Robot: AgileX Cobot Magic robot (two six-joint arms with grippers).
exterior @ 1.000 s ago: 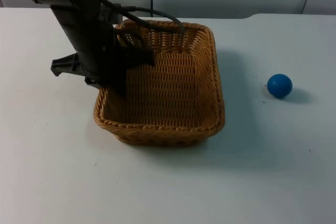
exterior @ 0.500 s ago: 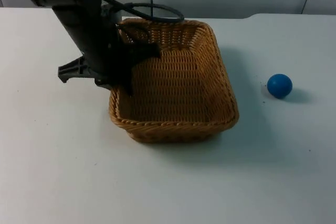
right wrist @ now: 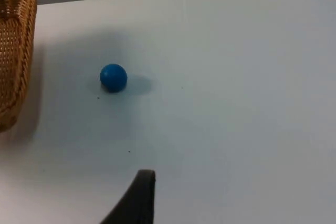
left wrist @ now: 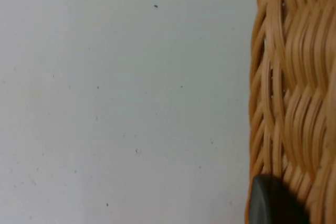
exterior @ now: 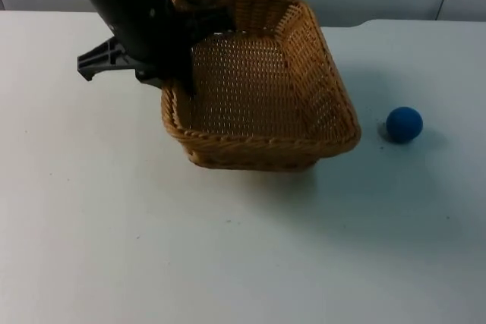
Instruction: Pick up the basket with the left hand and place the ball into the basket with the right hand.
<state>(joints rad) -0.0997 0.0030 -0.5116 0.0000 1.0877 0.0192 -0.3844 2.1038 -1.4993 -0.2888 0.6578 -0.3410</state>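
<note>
The fingers of the left gripper [exterior: 181, 73] pinch the left rim of the wicker basket [exterior: 262, 89], which hangs tilted above the white table [exterior: 114, 225], while the blue ball [exterior: 404, 124] lies on the table to its right, and the right gripper's [right wrist: 137, 195] finger state cannot be told.

Tan woven basket [exterior: 258, 89], blue ball [exterior: 404, 124]

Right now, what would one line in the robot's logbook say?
left gripper: holds basket by its rim, lifted and tilted | right gripper: waiting, fingertip showing | ball: on table, outside basket
</note>
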